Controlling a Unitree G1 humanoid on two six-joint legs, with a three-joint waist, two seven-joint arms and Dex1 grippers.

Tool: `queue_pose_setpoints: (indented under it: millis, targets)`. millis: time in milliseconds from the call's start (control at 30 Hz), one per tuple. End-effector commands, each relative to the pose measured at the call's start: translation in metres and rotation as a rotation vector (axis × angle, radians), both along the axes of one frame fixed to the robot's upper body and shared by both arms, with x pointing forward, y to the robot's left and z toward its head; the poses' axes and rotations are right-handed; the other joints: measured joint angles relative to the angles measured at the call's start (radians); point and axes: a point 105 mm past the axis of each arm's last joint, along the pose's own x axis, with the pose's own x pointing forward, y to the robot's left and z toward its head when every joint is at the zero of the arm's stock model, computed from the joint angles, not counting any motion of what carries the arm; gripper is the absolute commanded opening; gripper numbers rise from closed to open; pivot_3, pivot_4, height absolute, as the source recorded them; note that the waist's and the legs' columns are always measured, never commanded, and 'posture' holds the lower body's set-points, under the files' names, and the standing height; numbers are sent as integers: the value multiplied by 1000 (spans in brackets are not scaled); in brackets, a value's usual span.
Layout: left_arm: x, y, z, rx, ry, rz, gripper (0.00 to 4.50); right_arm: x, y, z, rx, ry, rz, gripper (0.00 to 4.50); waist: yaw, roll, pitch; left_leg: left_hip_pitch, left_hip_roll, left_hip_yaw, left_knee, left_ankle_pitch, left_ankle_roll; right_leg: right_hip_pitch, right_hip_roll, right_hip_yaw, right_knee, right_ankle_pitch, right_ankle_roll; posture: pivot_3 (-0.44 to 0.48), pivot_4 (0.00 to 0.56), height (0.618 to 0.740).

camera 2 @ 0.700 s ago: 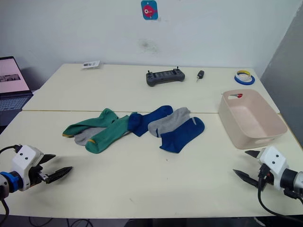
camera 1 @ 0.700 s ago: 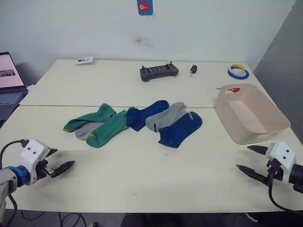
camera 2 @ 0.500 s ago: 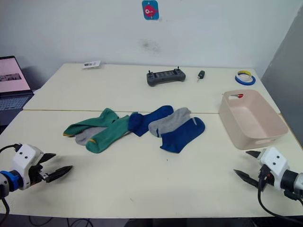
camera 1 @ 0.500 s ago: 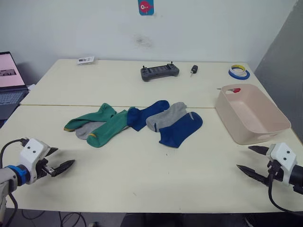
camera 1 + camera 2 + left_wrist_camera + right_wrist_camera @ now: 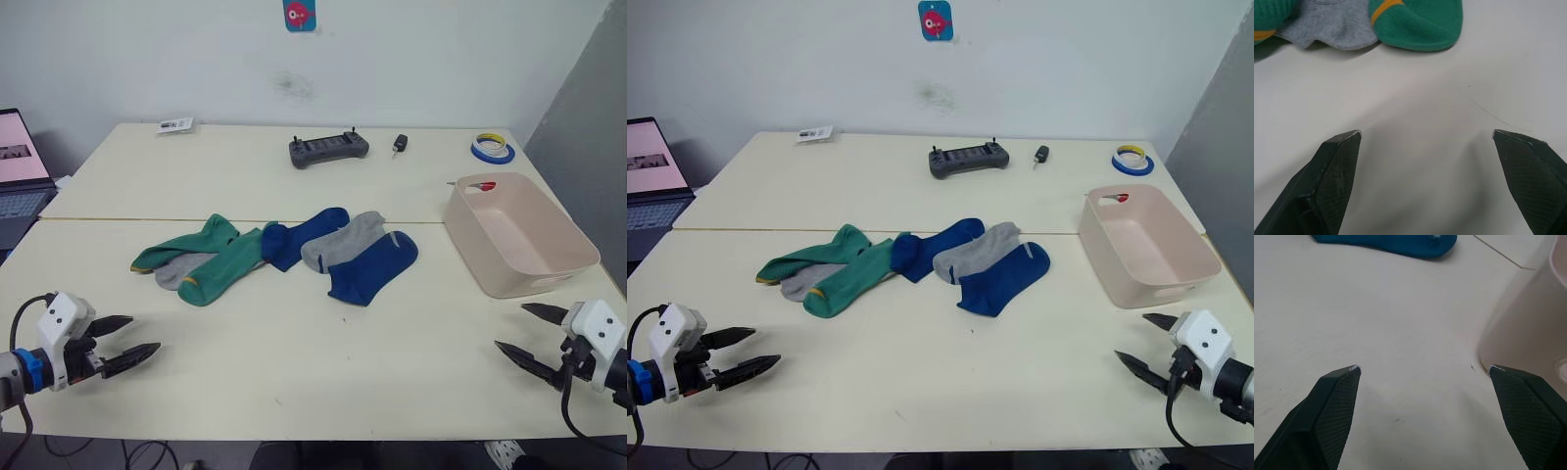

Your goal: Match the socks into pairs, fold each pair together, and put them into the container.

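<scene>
While the socks [image 5: 279,257] lie unpaired in a row mid-table, long axes slanting from near-left to far-right, the tub [image 5: 519,235] sits along the right edge. Both the left gripper [image 5: 135,335] and right gripper [image 5: 521,335] hover spread wide, holding nothing, at the near corners.

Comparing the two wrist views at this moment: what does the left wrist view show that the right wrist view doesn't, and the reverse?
Left wrist view: the toe of a green sock with a yellow stripe, beside a grey sock. Right wrist view: the edge of a dark blue sock and the pink tub wall. Both: bare table ahead of that arm's own open jaws, holding nothing.
</scene>
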Motion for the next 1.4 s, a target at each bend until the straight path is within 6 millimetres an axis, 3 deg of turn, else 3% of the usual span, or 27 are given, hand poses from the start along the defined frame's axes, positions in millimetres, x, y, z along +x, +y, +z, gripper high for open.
queue_pose_setpoints:
  millis: [33,367,567,733,1000,1400]
  targets:
    - [7,-6,20,-32,-68,-16,4500,0,5,13,-18,-56,36,4498,0,0,0,0,0,0,0,0,0,0,0,0,0,0,0,0,150,740]
    - [14,-42,40,-87,-108,-138,4500,4,33,18,-87,-75,173,4498,0,0,0,0,0,0,0,0,0,0,0,0,0,0,0,0,150,740]
    - [17,-81,52,-120,-115,-283,4500,13,72,26,-124,-132,282,4498,0,0,0,0,0,0,0,0,0,0,0,0,0,0,0,0,150,740]
    - [8,-111,50,-151,-77,-414,4500,23,107,26,-109,-167,307,4498,0,0,0,0,0,0,0,0,0,0,0,0,0,0,0,0,150,740]
    - [3,-141,72,-166,-175,-610,4500,44,164,19,-74,-122,295,4498,0,1,1,-1,0,-1,0,0,0,-1,1,0,0,0,0,0,150,740]
    - [5,-145,76,-158,-177,-705,4500,81,232,0,-152,-184,309,4498,-2,1,2,-4,0,-1,1,0,0,-6,2,0,2,0,0,0,150,740]
